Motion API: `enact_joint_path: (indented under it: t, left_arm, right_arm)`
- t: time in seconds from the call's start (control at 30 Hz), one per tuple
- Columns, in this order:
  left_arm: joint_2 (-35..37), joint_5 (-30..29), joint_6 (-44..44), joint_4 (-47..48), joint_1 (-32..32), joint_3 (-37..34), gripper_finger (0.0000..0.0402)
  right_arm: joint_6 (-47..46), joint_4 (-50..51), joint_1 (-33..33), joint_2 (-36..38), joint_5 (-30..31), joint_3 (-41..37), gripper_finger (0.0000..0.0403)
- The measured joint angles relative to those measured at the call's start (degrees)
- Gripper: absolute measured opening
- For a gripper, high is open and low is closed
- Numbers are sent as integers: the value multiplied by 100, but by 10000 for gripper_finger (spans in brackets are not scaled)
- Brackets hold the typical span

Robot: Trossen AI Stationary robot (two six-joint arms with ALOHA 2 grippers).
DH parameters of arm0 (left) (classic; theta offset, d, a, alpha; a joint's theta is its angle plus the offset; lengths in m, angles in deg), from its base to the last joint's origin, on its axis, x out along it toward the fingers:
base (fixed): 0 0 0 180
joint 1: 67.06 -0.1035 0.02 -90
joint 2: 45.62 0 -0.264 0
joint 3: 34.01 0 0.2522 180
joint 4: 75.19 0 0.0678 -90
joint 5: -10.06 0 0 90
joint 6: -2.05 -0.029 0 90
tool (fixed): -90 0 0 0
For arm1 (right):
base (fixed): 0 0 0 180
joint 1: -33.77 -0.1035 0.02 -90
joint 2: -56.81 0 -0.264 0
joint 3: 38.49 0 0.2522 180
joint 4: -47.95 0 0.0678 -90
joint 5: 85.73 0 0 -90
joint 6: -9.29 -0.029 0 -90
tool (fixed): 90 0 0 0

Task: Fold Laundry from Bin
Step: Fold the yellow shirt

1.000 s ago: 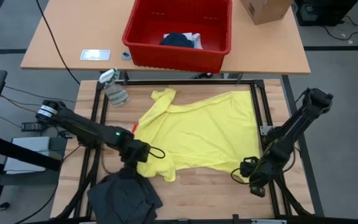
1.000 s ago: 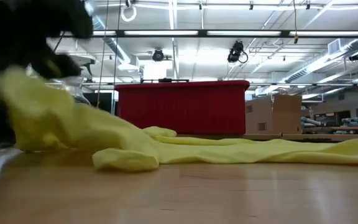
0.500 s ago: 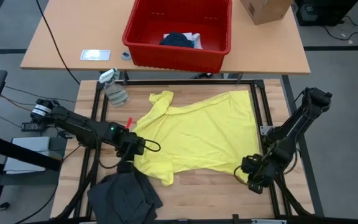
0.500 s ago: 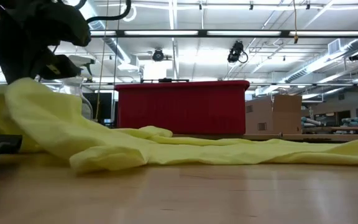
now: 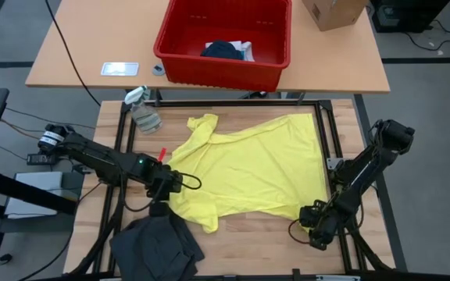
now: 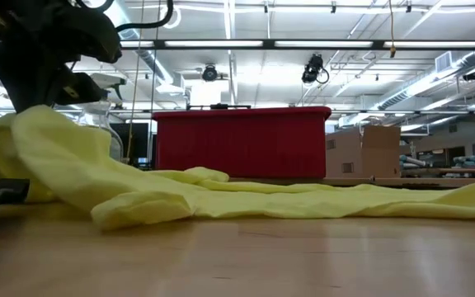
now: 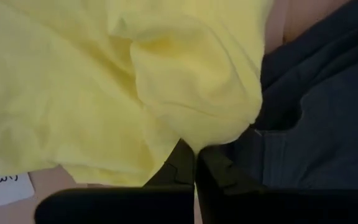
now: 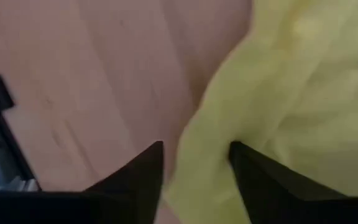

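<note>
A soft, wrinkled yellow shirt [image 5: 248, 168] lies spread on the wooden table [image 5: 272, 234]. The left gripper [image 5: 170, 185] pinches its edge beside a dark grey garment [image 7: 316, 124]; the right gripper [image 8: 194, 165] stands spread over the hem. Only the high view shows clothes inside the ribbed red bin [image 5: 225, 39].

The yellow garment [image 6: 221, 194] ran off the right edge of the low view. The bin [image 5: 223, 39] was cut by the high view's top edge, its dark and white contents too small to identify. The cardboard box [image 5: 333, 12] was also cropped at upper right.
</note>
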Motion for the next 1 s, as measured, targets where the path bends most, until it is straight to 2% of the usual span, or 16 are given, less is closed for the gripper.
enact_joint_path:
  t: [0.07,0.17,0.2,0.3,0.37,0.43,0.6,0.7,0.83,1.0]
  left_arm:
    - [0,0,73,-68,0,0,0]
    - [7,186,86,35,0,23,0]
    - [43,309,75,31,0,24,0]
    - [216,524,43,64,17,26,0]
    - [335,528,39,139,18,31,0]
    - [462,462,-5,240,-74,33,0]
    - [675,-168,-219,649,-660,39,0]
    - [736,-379,-623,852,-1210,-81,0]
    - [720,-258,-966,407,-2011,-651,0]
    - [704,142,-980,-251,-2623,-1082,0]
  right_arm:
    - [0,194,55,5,-109,44,145]
    - [209,706,157,275,-550,137,34]
    - [298,850,192,419,-745,194,20]
    - [409,1283,330,969,-1338,538,8]
    - [519,1832,366,1371,-1346,773,6]
    - [548,2293,421,1834,-1054,1017,5]
    - [175,4199,761,2879,-12,1097,3]
    - [112,5006,1129,3451,204,870,2]
    - [126,5024,1620,3910,355,847,2]
    - [68,5175,2390,3968,462,847,1]
